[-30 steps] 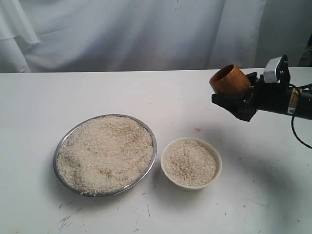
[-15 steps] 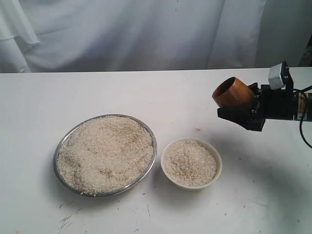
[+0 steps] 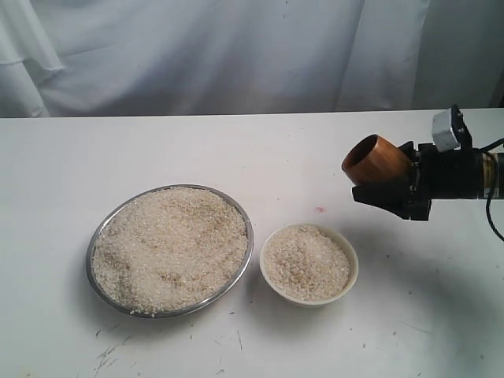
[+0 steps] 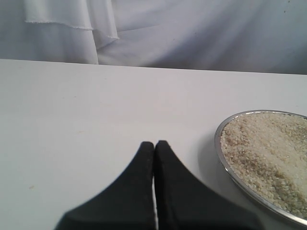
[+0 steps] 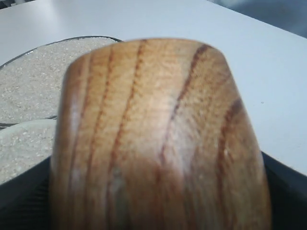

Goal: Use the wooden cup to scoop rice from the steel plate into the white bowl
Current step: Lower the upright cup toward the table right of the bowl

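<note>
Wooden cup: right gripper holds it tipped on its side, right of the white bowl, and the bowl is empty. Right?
One error: the white bowl is not empty; it holds rice, as the exterior view shows. The rest stands: the right gripper holds the wooden cup tipped on its side, right of the bowl.

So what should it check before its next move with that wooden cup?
1. Grip: wooden cup sits clamped in the right gripper: ok.
2. Cup empty: cannot tell; it is tipped sideways, inside dark.
3. Supply: rice heaped on the steel plate: ok.
4. Room in the white bowl: ok, its rice lies just below the rim.
5. Path: left gripper is shut, beside the plate, not over it: ok.
</note>
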